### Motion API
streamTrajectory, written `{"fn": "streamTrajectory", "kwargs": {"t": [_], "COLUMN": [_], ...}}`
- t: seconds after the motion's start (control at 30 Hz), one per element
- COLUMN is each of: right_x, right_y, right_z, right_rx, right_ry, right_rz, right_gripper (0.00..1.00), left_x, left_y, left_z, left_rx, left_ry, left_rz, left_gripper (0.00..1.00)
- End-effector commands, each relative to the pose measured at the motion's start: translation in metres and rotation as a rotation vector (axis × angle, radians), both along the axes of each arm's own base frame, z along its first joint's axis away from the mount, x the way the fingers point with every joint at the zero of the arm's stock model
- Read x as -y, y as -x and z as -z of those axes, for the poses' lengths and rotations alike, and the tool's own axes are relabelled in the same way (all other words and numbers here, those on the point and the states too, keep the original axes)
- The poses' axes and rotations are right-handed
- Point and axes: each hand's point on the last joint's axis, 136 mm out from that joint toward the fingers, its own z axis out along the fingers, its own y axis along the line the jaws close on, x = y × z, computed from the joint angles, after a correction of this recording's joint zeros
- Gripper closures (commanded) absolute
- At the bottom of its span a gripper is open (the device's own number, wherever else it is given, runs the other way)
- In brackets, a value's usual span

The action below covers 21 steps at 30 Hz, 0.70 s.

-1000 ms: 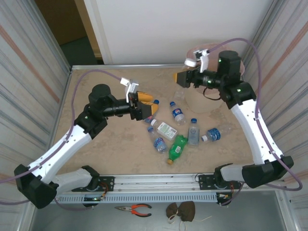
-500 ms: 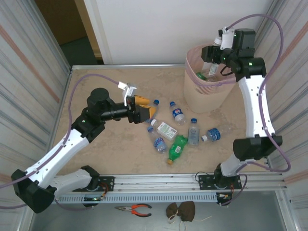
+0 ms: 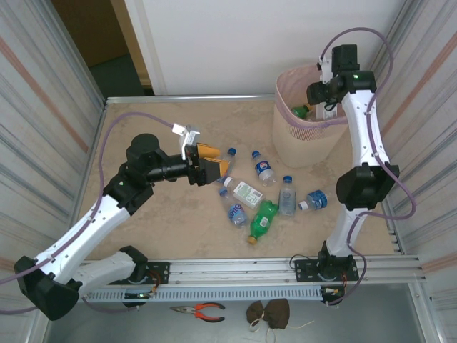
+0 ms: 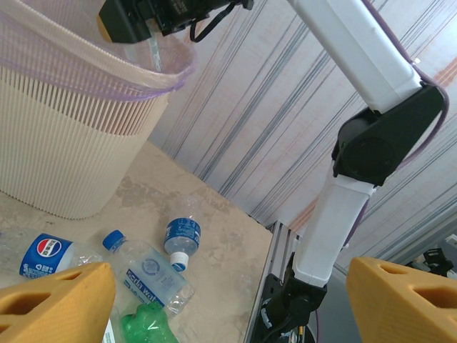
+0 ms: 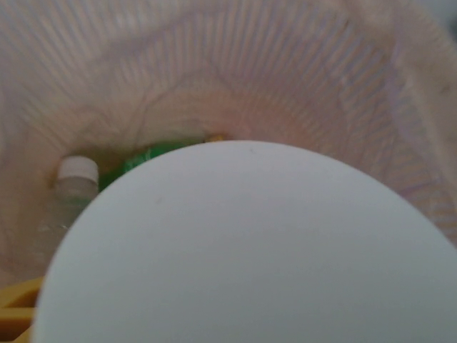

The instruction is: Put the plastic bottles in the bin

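Note:
Several plastic bottles lie on the table: a green one (image 3: 262, 218), a white-green labelled one (image 3: 248, 191) and clear blue-labelled ones (image 3: 264, 168) (image 3: 315, 199). My left gripper (image 3: 221, 167) hovers open just left of them, its orange fingertips (image 4: 53, 304) wide apart with nothing between. The beige ribbed bin (image 3: 303, 143) with its pink liner stands at the back right. My right gripper (image 3: 319, 93) hangs over its mouth, shut on a clear bottle (image 4: 154, 51) whose pale blurred cap (image 5: 243, 250) blocks the wrist camera. Inside the bin lie a green bottle (image 5: 150, 157) and a white-capped clear one (image 5: 75, 179).
Striped curtains wall in both sides. An aluminium rail (image 3: 235, 268) runs along the near edge, where both arm bases are mounted. Pliers (image 3: 201, 310) and a dark lump (image 3: 268, 312) lie in front of it. The right arm's elbow (image 3: 363, 187) stands beside the bin.
The right arm has swung from left of the bin down over its mouth, carrying the clear bottle. The left gripper has hardly moved, still open.

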Motion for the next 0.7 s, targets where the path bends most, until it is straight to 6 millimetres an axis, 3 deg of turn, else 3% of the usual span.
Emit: {"fn": "streamTrajectory", "kwargs": {"t": [0.0,0.17,0.33,0.47,0.67], "right_x": [0.008,0.002,0.001,-0.004,-0.011], "right_y": [0.006,0.002,-0.002,-0.002,0.005], "right_z": [0.028,0.07,0.088,0.081,0.04], "right_rx": [-0.103,-0.176,-0.208,-0.193,-0.095], "right_ry": [0.046,0.001,-0.033,-0.061,-0.096], "right_rz": [-0.007,-0.022,-0.016,-0.024,-0.033], "right_gripper": [0.36,0.36,0.34,0.26,0.14], "left_x": [-0.005,-0.006,-0.008,-0.009,-0.012], "left_y": [-0.001,0.0,0.001,-0.003,-0.01], "left_z": [-0.003,-0.004,-0.005,-0.002,0.008], "left_rx": [0.015,0.014,0.017,0.01,-0.013], "left_ry": [0.004,0.001,-0.004,-0.011,-0.037], "left_rz": [-0.018,-0.017,-0.025,-0.044,-0.08], "left_gripper": [0.16,0.16,0.16,0.16,0.16]}}
